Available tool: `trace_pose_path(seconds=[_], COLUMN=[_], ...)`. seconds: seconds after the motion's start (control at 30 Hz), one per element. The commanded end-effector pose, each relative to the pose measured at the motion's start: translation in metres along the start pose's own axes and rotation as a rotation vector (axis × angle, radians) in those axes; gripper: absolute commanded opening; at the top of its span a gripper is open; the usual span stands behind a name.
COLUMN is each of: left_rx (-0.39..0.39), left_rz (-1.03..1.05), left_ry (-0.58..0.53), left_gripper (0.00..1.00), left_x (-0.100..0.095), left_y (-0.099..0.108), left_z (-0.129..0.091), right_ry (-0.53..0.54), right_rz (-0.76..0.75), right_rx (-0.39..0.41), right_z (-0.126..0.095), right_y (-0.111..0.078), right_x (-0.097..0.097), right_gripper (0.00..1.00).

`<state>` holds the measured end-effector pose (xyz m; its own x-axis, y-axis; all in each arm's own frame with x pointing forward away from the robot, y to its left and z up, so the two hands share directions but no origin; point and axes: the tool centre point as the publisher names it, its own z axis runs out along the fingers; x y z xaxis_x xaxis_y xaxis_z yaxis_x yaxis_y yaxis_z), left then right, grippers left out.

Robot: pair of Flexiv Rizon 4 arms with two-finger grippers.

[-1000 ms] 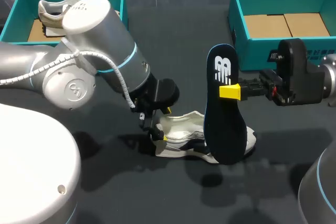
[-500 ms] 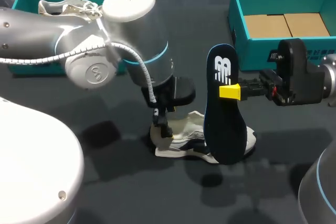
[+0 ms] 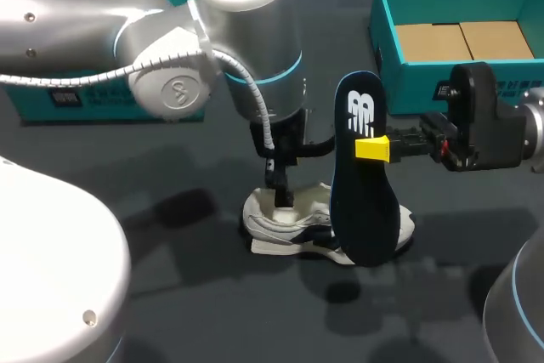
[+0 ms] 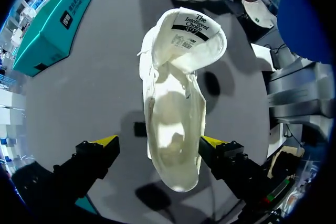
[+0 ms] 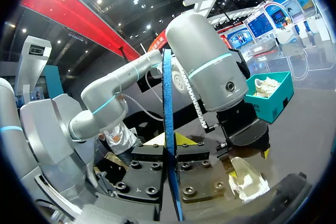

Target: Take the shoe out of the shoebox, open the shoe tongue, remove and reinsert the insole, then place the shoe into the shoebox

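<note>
Insole out, shoe on the surface: right pincer clenched on the insole, left pincer released.
Right pincer [image 3: 371, 149] grips the dark blue insole [image 3: 365, 210] between both yellow tips and holds it upright, its lower end by the toe end of the white shoe [image 3: 285, 223]. The shoe lies on the dark surface [image 3: 170, 295], well apart from the teal shoebox [image 3: 389, 82]. Left pincer [image 4: 159, 141] hangs over the heel opening with its fingers spread either side – one tip looks close to the collar, contact unclear.
</note>
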<state>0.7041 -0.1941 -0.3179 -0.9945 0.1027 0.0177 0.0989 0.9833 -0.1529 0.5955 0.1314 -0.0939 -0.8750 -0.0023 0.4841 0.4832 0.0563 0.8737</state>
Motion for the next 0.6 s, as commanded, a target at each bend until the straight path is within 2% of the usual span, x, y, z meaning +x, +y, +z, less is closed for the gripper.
trace_pose_path(seconds=[0.03, 0.2, 0.33, 0.47, 0.6], left_rx=[-0.03, -0.031, -0.032, -0.031, -0.033], left_rz=[0.004, -0.012, -0.036, -0.051, -0.047], left_ry=[-0.001, 0.011, 0.039, 0.039, 0.046], left_gripper=[1.0, 1.0, 0.85, 0.81, 0.76], left_x=[-0.005, -0.018, -0.03, -0.037, -0.035], left_y=[-0.014, -0.026, -0.031, -0.033, -0.034], left_z=[0.003, 0.024, 0.044, 0.059, 0.068], right_ry=[-0.003, -0.003, -0.003, -0.003, -0.003], right_rz=[0.001, 0.001, 0.001, 0.001, 0.001], right_rx=[-0.001, -0.001, -0.001, -0.001, -0.001], right_z=[0.001, 0.001, 0.001, 0.001, 0.001], right_y=[-0.001, -0.001, -0.001, -0.001, -0.001], right_x=[0.001, 0.001, 0.001, 0.001, 0.001], right_gripper=[0.0, 0.0, 0.0, 0.0, 0.0])
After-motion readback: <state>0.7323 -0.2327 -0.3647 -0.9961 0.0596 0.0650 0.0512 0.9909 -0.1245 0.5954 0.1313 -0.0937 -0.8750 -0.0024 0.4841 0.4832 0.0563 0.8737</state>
